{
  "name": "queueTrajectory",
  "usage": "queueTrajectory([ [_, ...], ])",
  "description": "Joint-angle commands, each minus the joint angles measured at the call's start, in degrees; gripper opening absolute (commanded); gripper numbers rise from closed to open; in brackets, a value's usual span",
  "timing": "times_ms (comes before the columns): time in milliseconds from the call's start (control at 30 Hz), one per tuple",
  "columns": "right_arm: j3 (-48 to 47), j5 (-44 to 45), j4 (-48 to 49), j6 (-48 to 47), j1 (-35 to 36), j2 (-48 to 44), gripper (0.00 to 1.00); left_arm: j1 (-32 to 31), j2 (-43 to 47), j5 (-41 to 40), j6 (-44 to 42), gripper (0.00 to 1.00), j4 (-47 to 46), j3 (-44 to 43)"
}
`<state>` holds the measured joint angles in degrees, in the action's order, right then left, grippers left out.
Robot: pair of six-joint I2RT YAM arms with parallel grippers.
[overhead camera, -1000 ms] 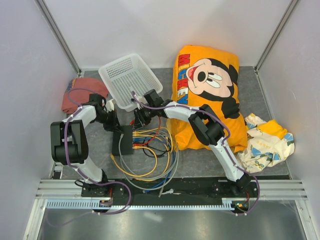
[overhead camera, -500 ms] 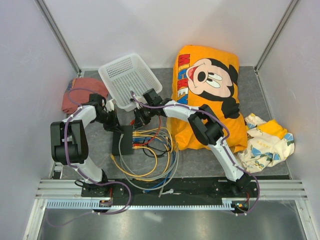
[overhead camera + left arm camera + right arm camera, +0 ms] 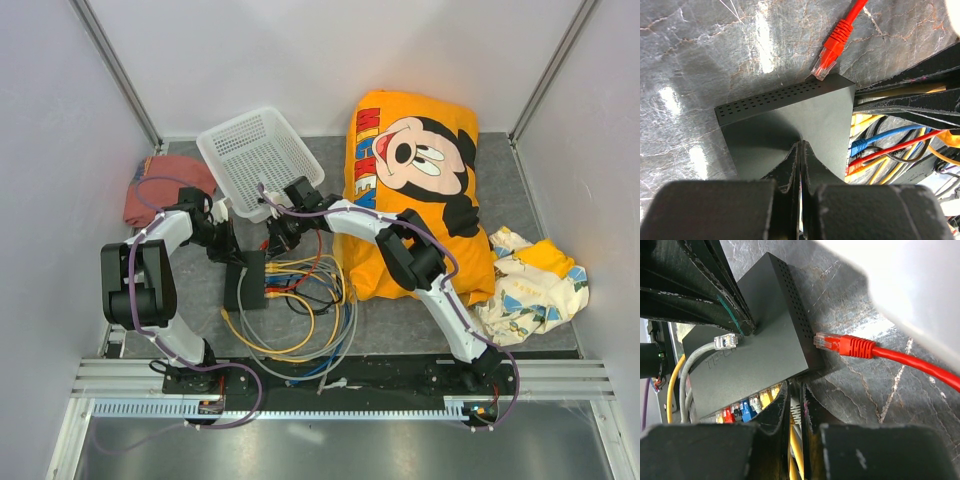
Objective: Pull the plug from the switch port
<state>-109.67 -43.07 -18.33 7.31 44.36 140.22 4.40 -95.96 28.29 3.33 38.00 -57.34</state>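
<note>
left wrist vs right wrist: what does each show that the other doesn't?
Both wrists: left end effector, fingers pressed together, tips on the flat matte-black rectangular switch. Right wrist only: grey cable's clear plug lying loose on top of it. Both: the switch, the unplugged red cable plug beside its perforated side, coloured plugs in its ports.

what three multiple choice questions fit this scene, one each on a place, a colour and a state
1. Where is the loose red plug? A in a port; B on the table beside the switch; C in a gripper.
2. What colour cable ends on top of the switch? A grey; B green; C pink.
3. The left gripper is: A wide open; B shut; C holding the red plug.
Answers: B, it lies bare by the switch's corner; A, grey cable on the lid; B, its fingers meet.
</note>
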Motion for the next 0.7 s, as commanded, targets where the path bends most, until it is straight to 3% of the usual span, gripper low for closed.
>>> queueTrajectory([
  [0, 0.2, 0.2, -8.9, -2.1, 2.3, 4.9, 0.14, -0.4, -2.7, -5.8, -0.3, 0.01, -3.8, 0.7],
  [133, -1.0, 0.2, -11.5, -4.5, 2.6, 5.5, 0.32, -0.5, -2.8, -5.8, -0.4, 0.02, -3.8, 0.7],
  [333, -3.5, 0.9, -14.6, -5.2, 2.6, 7.7, 0.24, -0.4, -2.9, -6.0, -0.5, 0.01, -3.8, 0.7],
  [500, -3.6, -3.1, -13.0, -3.4, 1.3, 8.7, 0.27, -0.4, -2.8, -6.0, -0.5, 0.01, -3.8, 0.7],
  [667, -0.5, -1.4, -9.0, 1.1, -1.3, 8.8, 0.13, -0.5, -2.7, -6.1, -0.6, 0.02, -3.8, 0.7],
])
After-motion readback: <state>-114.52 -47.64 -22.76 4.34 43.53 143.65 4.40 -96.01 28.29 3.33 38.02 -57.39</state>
